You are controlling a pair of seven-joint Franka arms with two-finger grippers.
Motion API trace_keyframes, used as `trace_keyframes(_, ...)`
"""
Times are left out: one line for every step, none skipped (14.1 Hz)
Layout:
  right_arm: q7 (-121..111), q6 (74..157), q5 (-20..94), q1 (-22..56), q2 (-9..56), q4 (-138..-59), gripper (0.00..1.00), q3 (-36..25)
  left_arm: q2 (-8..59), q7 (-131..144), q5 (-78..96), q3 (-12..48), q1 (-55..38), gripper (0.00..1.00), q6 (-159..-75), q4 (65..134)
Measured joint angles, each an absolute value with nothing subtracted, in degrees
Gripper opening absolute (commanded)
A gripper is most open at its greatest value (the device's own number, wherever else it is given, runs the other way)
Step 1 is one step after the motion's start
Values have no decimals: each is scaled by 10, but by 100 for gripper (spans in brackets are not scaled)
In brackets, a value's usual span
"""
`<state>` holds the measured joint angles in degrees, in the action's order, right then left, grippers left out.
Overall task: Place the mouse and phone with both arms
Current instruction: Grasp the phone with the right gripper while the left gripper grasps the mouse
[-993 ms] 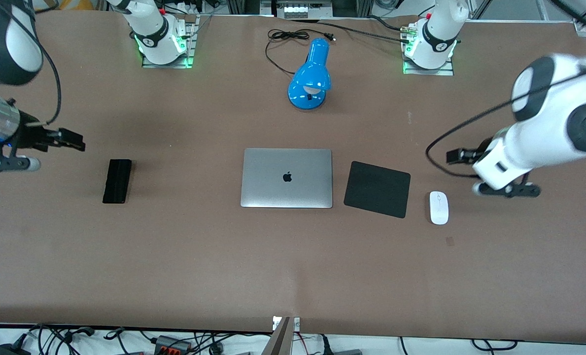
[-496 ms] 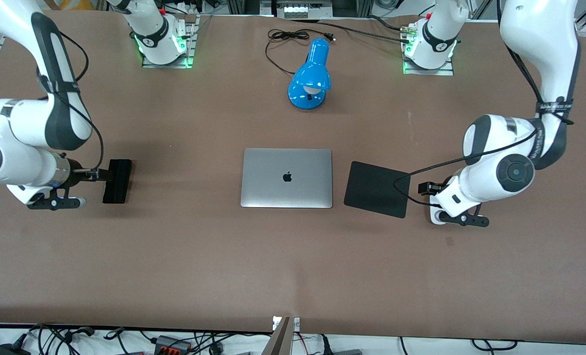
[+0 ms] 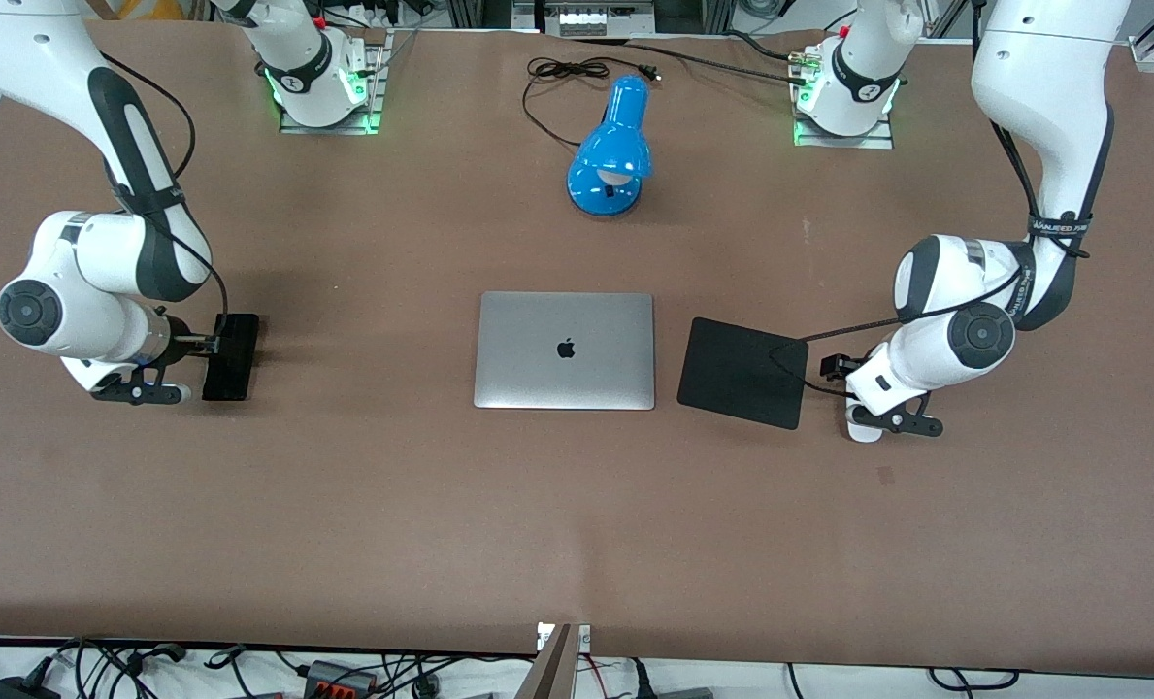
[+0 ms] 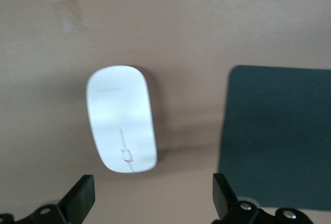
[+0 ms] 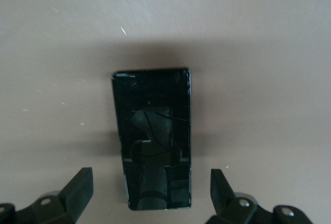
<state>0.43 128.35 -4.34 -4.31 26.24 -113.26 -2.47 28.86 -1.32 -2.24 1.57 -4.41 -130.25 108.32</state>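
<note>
The white mouse [image 3: 862, 432] lies on the table beside the black mouse pad [image 3: 743, 372], toward the left arm's end, mostly hidden under the left hand. My left gripper [image 3: 893, 423] hangs over it, open and empty. In the left wrist view the mouse [image 4: 122, 118] lies just ahead of the open fingers [image 4: 80, 199]. The black phone [image 3: 230, 356] lies flat toward the right arm's end. My right gripper [image 3: 200, 349] is over its edge, open and empty. In the right wrist view the phone [image 5: 152, 151] reaches between the open fingers [image 5: 223, 189].
A closed silver laptop [image 3: 565, 350] lies mid-table next to the mouse pad, which also shows in the left wrist view [image 4: 276, 136]. A blue desk lamp [image 3: 613, 150] with a black cord lies farther from the front camera, between the arm bases.
Both arms have swung in and come down: the right gripper from high above the table to over the phone, the left gripper to over the mouse. Phone and mouse have not moved.
</note>
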Motion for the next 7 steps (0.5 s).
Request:
trace_keyframes(9,1288,-43,-45,271,-1135,100,-25,294,-15,-23,14,-39,100,-1313,1083)
trace_keyframes(14,1291,-41,-47,280,-1135,100,-25,300,-15,-23,14,-33,100,-1320,1083)
trace_keyframes(16,1293,-36,-49,288,-1135,100,-25,306,-16,-23,14,-26,100,-1327,1083)
trace_keyframes(16,1294,-30,-51,295,-1135,100,-25,311,-16,-23,14,-22,100,-1333,1083)
trace_keyframes(16,1295,-26,-52,300,-1135,100,-25,315,-16,-23,14,-19,100,-1339,1083)
trace_keyframes(16,1296,-24,-52,304,-1135,100,-25,319,-16,-23,14,-17,100,-1344,1083)
trace_keyframes(17,1298,-24,-52,307,-1135,100,-24,324,-16,-23,14,-17,100,-1352,1083)
